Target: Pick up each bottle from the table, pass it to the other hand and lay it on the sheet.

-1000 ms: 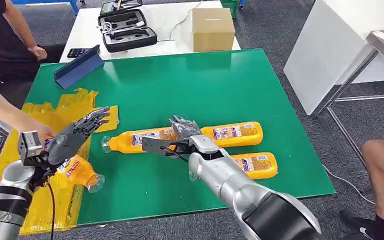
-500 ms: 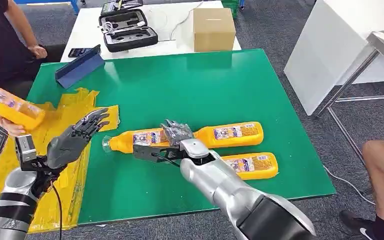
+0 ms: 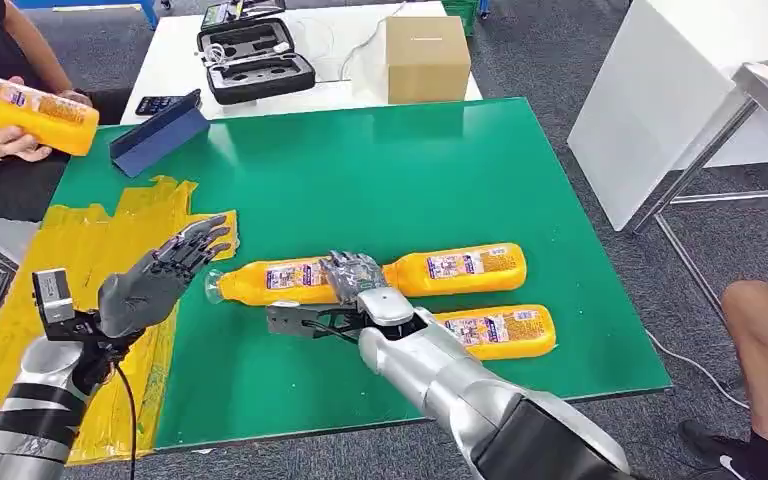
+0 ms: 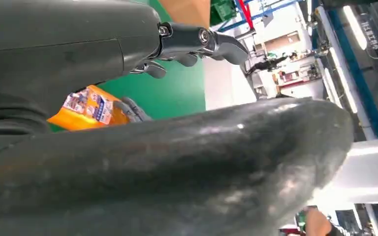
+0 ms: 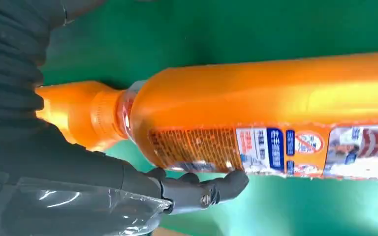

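Observation:
Three orange bottles lie on the green table [image 3: 410, 170]: one left [image 3: 270, 281], one right [image 3: 465, 267], one nearer [image 3: 505, 329]. My right hand [image 3: 345, 292] rests over the left bottle's thick end, with its wrist camera's bracket sticking out on the near side. In the right wrist view that bottle [image 5: 275, 103] is close up, a finger [image 5: 202, 191] lying along its side. My left hand [image 3: 155, 280] hovers open, fingers spread, above the yellow sheet [image 3: 110, 225], holding nothing. A person's hand at the far left holds a fourth bottle [image 3: 25, 108] in the air.
A blue stand [image 3: 157, 135] sits at the green table's far left corner. Behind it, a white table carries a cardboard box [image 3: 425, 58] and an open black case [image 3: 253, 60]. A person's leg [image 3: 765, 330] is at the right, near a white table [image 3: 700, 90].
The person lifted a bottle off the yellow sheet and carried it up and away to the far left. My right hand settled lower onto the left bottle. My left hand barely moved.

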`<state>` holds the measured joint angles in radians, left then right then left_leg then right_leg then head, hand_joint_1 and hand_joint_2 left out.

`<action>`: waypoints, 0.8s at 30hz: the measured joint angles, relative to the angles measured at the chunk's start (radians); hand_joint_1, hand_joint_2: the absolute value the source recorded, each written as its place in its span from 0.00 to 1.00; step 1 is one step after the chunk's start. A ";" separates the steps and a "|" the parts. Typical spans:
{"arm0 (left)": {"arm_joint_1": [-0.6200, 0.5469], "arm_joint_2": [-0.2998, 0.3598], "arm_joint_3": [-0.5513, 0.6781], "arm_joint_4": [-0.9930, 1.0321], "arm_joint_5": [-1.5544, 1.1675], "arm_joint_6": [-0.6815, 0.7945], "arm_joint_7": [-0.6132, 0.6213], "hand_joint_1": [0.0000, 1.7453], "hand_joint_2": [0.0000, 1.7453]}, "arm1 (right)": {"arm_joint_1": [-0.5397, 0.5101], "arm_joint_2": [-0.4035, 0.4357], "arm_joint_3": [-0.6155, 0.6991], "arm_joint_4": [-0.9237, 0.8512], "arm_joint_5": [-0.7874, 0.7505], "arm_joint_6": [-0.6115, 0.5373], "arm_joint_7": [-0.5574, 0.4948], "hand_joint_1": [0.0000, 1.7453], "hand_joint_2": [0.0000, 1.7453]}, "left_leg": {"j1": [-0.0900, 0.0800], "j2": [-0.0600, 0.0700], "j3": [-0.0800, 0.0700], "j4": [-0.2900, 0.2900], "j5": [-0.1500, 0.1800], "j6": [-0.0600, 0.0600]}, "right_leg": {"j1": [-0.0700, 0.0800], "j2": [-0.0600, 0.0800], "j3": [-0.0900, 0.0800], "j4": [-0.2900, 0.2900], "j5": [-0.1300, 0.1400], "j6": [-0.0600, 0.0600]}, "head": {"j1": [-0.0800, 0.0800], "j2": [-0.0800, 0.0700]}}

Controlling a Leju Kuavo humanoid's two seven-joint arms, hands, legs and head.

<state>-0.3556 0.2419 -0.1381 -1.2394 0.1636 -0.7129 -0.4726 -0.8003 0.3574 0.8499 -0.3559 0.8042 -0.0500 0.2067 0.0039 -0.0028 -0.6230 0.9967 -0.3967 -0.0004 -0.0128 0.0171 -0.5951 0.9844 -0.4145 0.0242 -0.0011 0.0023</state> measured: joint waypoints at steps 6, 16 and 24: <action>-0.035 -0.010 -0.034 0.021 0.029 -0.024 -0.016 0.00 0.00 | -0.019 -0.009 0.000 0.044 0.037 0.053 0.048 0.54 1.00 | 0.000 0.000 0.000 0.000 0.000 0.000 | 0.000 -0.001 0.001 0.000 0.000 0.000 | 0.000 0.000; -0.062 -0.026 -0.083 0.045 0.064 -0.036 -0.034 0.00 0.00 | -0.026 -0.038 0.000 0.081 0.087 0.102 0.106 0.78 1.00 | -0.001 0.000 0.002 0.000 0.000 0.001 | -0.001 0.000 0.002 -0.001 0.001 0.001 | 0.000 0.000; -0.068 -0.032 -0.100 0.045 0.074 -0.041 -0.034 0.00 0.00 | -0.027 -0.045 -0.001 0.085 0.089 0.101 0.108 0.93 1.00 | 0.000 0.000 0.003 0.000 0.001 0.001 | -0.001 0.000 0.003 -0.001 0.001 0.001 | 0.000 0.000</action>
<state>-0.4232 0.2094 -0.2377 -1.1944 0.2377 -0.7538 -0.5062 -0.8269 0.3120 0.8492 -0.2705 0.8934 0.0507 0.3147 0.0034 -0.0029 -0.6202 0.9969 -0.3958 0.0008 -0.0134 0.0166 -0.5918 0.9838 -0.4138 0.0252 -0.0015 0.0023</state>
